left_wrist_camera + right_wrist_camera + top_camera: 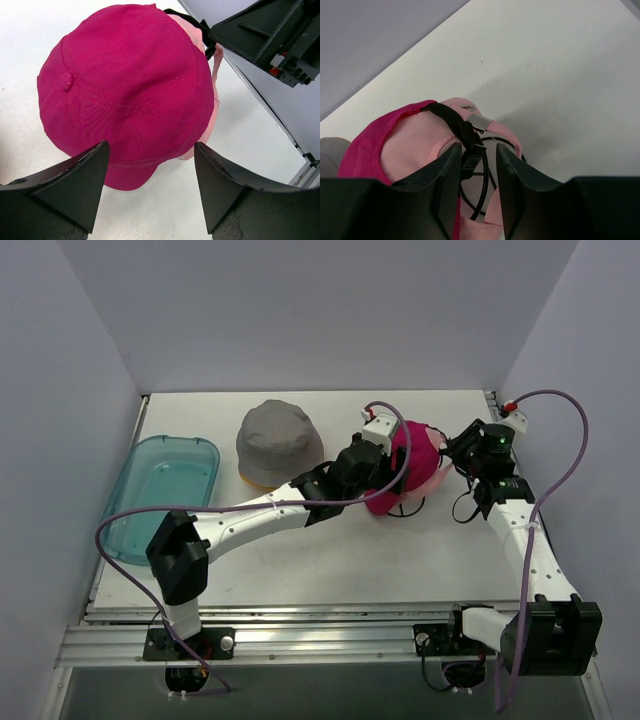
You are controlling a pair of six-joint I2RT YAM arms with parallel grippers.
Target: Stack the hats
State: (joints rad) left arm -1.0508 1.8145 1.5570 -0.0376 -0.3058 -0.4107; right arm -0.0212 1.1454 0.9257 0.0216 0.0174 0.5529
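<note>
Magenta fabric baseball cap point(130, 90) sits over a light pink baseball cap point(415, 145), right of centre on the white counter point(330, 570); the left tool point(150, 147) hangs wide open and empty straight above its crown, while the right tool point(477, 150) behind holds narrow jaws around the black rear strap point(452, 117), grip unclear.

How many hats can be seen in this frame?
4. Grey bucket hat at the back of the table, with a yellow hat peeking out from under it; magenta cap to its right, covering a light pink cap. Others could be hidden beneath.
</note>
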